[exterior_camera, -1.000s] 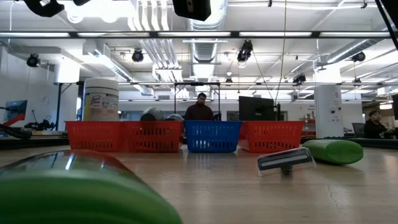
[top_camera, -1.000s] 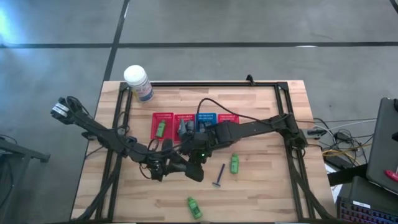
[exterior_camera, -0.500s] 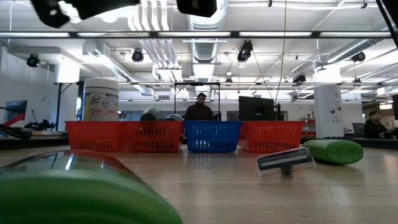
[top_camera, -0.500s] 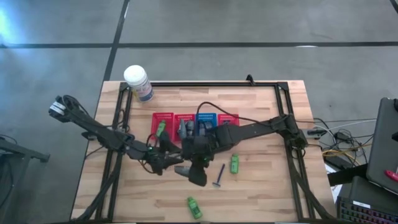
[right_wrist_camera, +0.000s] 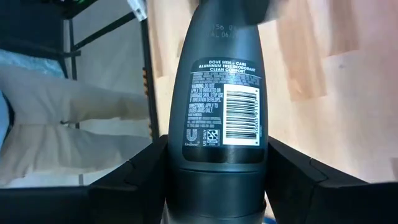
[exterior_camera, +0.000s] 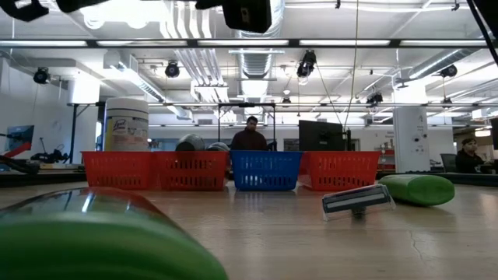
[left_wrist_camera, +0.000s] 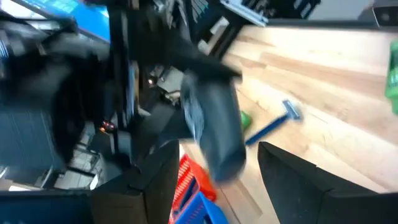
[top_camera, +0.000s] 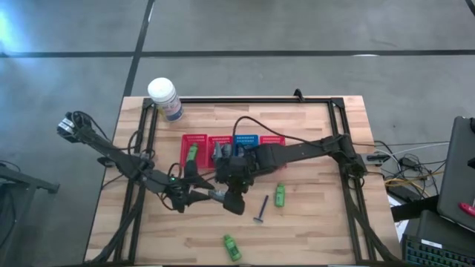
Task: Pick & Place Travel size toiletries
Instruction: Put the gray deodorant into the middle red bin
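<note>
My right gripper (top_camera: 234,190) is above the middle of the table, shut on a dark oblong deodorant tube (top_camera: 237,203) whose barcode label fills the right wrist view (right_wrist_camera: 224,99). My left gripper (top_camera: 200,196) is open just to the tube's left. In its wrist view (left_wrist_camera: 214,186) the tube (left_wrist_camera: 214,130) stands ahead of the spread fingers, apart from them. A green bottle (top_camera: 192,153) lies in the leftmost red basket and grey tubes (top_camera: 219,152) in the one beside it. On the wood lie a razor (top_camera: 262,210) and two green bottles (top_camera: 280,195) (top_camera: 231,247). My right gripper pinches the dark tube between its two fingers at the wide end below the label (right_wrist_camera: 217,158), one finger (right_wrist_camera: 140,171) on each narrow side. The fingers point across the tube, slanting down from the far right. The tube sticks out sideways from them, lifted clear of the table.
Four slotted baskets stand in a row: red (top_camera: 194,141), red (top_camera: 220,139), blue (top_camera: 246,139), red (top_camera: 272,140). A white-lidded jar (top_camera: 163,96) is at the far left corner. A black frame (top_camera: 245,99) rims the table. People show in the room behind (exterior_camera: 250,136).
My left gripper has shifted about beside the tube, first a little toward the far edge, then back toward the table's left, staying open. My right gripper has kept the tube aloft at nearly the same place.
</note>
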Controlling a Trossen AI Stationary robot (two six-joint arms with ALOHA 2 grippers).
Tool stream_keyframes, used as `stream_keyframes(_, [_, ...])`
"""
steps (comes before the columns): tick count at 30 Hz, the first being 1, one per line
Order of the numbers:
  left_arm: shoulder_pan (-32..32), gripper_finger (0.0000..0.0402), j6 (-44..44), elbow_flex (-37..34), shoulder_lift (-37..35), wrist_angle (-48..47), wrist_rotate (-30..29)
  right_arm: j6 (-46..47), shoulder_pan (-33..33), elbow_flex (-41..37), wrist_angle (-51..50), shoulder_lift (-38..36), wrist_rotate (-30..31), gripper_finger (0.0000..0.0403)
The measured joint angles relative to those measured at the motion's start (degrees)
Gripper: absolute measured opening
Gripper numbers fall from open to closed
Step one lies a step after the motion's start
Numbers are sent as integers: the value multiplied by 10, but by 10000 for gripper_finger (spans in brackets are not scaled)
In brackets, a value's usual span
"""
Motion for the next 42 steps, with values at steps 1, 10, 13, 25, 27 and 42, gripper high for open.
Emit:
stream_keyframes(1, [-2,223,0,0,0,7,-1,0,-2,0,0,0,1,201])
stream_keyframes(10, [-2,223,1,0,1,30,-21,9,-18,-2,23,0,1,201])
stream_keyframes(13, [-2,223,1,0,3,33,-22,15,-21,-2,32,0,0,201])
stream_keyframes(25, [-2,179,1,0,3,36,-22,26,-27,-3,50,0,0,201])
stream_keyframes(27, [-2,165,1,0,3,35,-22,28,-28,-3,52,0,0,201])
stream_keyframes(42, [-2,152,-2,-2,2,26,-22,28,-29,-3,57,1,-6,201])
